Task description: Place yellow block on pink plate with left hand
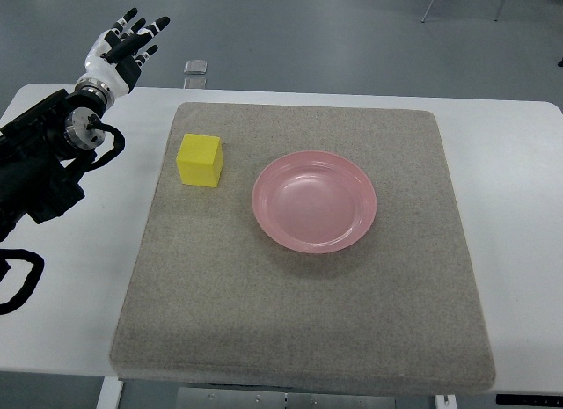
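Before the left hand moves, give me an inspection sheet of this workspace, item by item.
Surface: white table with a grey felt mat covering most of it.
Job's things: yellow block sits on the mat, left of the pink plate, apart from it; the plate holds nothing.
Clutter: small grey object at the table's far edge, too small to identify.
Hands: left hand is raised beyond the far left corner, fingers spread, holding nothing; right hand not in view.
Cables: black cable loops by the left arm.
Surroundings: grey floor; thin legs of some furniture at the top right.
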Controlling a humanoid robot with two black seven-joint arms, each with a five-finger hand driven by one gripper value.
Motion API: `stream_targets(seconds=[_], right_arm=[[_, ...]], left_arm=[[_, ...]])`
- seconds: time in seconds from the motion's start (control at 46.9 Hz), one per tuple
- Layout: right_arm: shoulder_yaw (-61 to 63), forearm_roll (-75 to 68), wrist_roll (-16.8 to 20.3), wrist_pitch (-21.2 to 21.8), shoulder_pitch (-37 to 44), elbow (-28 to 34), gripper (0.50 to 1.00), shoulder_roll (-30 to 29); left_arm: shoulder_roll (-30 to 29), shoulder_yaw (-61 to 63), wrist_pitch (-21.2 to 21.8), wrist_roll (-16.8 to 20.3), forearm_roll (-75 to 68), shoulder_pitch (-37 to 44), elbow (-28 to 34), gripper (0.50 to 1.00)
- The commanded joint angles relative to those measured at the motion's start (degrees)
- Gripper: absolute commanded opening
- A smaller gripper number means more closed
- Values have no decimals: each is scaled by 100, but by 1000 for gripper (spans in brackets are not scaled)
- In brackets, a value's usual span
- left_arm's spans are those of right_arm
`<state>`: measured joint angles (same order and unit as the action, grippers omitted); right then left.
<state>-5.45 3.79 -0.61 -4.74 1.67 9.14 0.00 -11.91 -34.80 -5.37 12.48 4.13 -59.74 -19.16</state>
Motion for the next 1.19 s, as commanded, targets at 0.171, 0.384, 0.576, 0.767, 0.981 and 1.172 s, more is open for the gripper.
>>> stream_targets(seconds=[0.171, 0.384, 0.576, 0.767, 0.981, 1.172], right_arm=[[0, -1, -1, 0, 0, 0, 924, 0], [0, -1, -1, 0, 0, 0, 924, 0], [0, -1, -1, 0, 0, 0, 924, 0], [0, -1, -1, 0, 0, 0, 924, 0], [0, -1, -1, 0, 0, 0, 924, 0], [0, -1, -1, 0, 0, 0, 924, 0]], left_arm=[[-5, 0, 0, 0, 44, 42, 0, 994], [-5, 9, -43, 0, 18, 68, -44, 994], [-5, 26, -43, 0, 0, 77, -44, 992], [4, 35, -43, 0, 0, 68, -44, 992], [-5, 61, -43, 0, -9, 77, -44, 992], [-5, 70, -35, 0, -17, 77, -35, 992]])
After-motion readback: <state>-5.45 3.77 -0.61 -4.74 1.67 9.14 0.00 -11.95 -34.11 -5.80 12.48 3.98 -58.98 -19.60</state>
